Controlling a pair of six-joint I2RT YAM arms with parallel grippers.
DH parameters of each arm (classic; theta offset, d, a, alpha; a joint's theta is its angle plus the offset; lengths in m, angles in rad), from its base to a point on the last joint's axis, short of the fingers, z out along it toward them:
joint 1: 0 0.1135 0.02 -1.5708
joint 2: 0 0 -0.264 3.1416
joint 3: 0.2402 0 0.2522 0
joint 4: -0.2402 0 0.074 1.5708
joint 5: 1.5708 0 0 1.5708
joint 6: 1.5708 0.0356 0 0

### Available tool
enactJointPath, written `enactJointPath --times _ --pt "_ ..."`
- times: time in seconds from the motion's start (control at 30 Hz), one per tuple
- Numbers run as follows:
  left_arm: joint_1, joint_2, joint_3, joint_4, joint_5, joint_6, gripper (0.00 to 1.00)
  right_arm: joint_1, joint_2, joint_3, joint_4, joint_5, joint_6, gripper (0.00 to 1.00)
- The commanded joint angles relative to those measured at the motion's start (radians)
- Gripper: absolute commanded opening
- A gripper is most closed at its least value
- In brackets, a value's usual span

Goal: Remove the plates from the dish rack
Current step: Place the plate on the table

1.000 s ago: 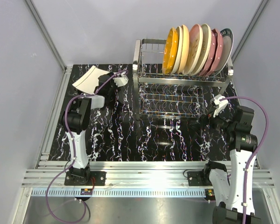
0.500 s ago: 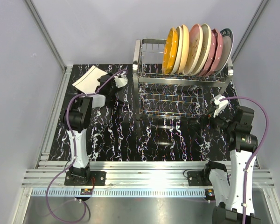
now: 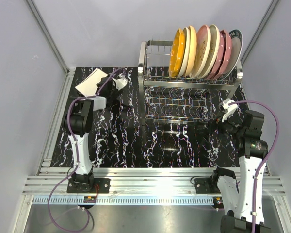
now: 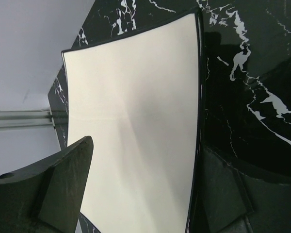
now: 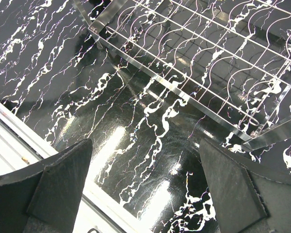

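Note:
A white square plate (image 3: 88, 80) (image 4: 136, 111) lies on the black marble table at the back left. My left gripper (image 3: 106, 88) (image 4: 145, 194) stands open right at the plate's near edge, one finger on each side and neither pressing it. The chrome dish rack (image 3: 191, 92) (image 5: 199, 63) stands at the back right. Its upper tier holds several upright plates, from a yellow-orange one (image 3: 177, 53) to a white one with a dark rim (image 3: 235, 44). My right gripper (image 3: 217, 124) (image 5: 145, 189) hangs open and empty over the table beside the rack's front right corner.
The rack's lower tier (image 3: 177, 109) is bare wire. Grey walls and a metal frame post (image 3: 48, 41) close in the table at back and left. An aluminium rail (image 3: 150, 174) runs along the near edge.
My left gripper has opened and let go of the white square plate, which has dropped from a tilt to lying flatter. The left wrist has shifted slightly left. The right arm has not moved.

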Motion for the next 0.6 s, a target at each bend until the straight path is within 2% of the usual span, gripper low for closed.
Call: enactJointPath --times 0.0,0.07,0.17,0.4,0.57 --pt "0.023 -0.044 0.064 0.055 0.002 -0.074 0.85 -0.004 -0.01 0.04 0.009 0.006 -0.013 1.0" --pt "0.022 -0.071 0.059 0.042 0.021 -0.095 0.85 -0.004 -0.01 0.039 0.012 0.008 -0.013 1.0" --pt "0.022 -0.106 0.055 0.022 0.05 -0.159 0.92 -0.004 -0.008 0.039 0.012 0.006 -0.011 1.0" --pt "0.022 -0.244 0.022 0.006 0.081 -0.363 0.99 -0.004 -0.014 0.052 -0.001 -0.031 -0.014 1.0" --pt "0.022 -0.318 0.01 -0.056 0.111 -0.492 0.99 -0.004 0.001 0.156 -0.13 -0.029 -0.077 1.0"
